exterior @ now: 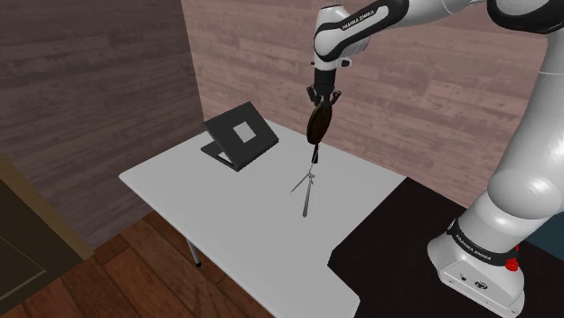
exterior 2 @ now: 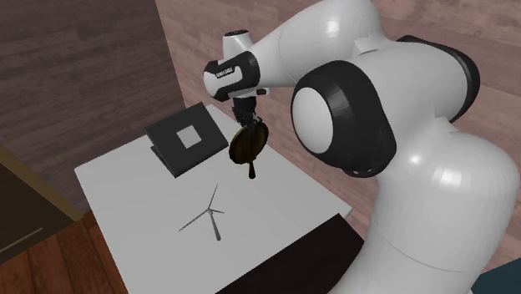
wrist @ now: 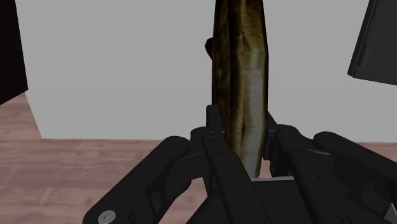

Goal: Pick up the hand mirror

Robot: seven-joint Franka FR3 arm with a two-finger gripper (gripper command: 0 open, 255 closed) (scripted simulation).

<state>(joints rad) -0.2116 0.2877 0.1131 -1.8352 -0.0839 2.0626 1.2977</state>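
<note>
Mirror [exterior: 317, 126] hangs clear of the bench [exterior: 226, 208], clamped in the jaws by its upper rim with the handle pointing down. The edge-on grip makes sense: the disc is thin, so the jaws close across its thickness, and its weight then hangs straight below them rather than twisting out. By the look of it the pick-up is as good as done.

On the bench lie a thin forked tool [exterior: 305, 188], almost under the mirror, and a black slab [exterior: 239, 135] propped at a slant near the wall. Both are well apart from the mirror.

The shoulder view gives the gap between mirror and bench, and shows the mirror as a narrow dark oval. The second exterior view turns it face-on: a round, brownish disc [exterior 2: 248, 144] with a short stub handle, and the tool [exterior 2: 209, 215] spread open below. The wrist view gives the grip itself: the mirror's mottled edge [wrist: 242, 89] runs up from between the jaws, which press on both sides, with grey bench [wrist: 114, 63] behind.
</note>
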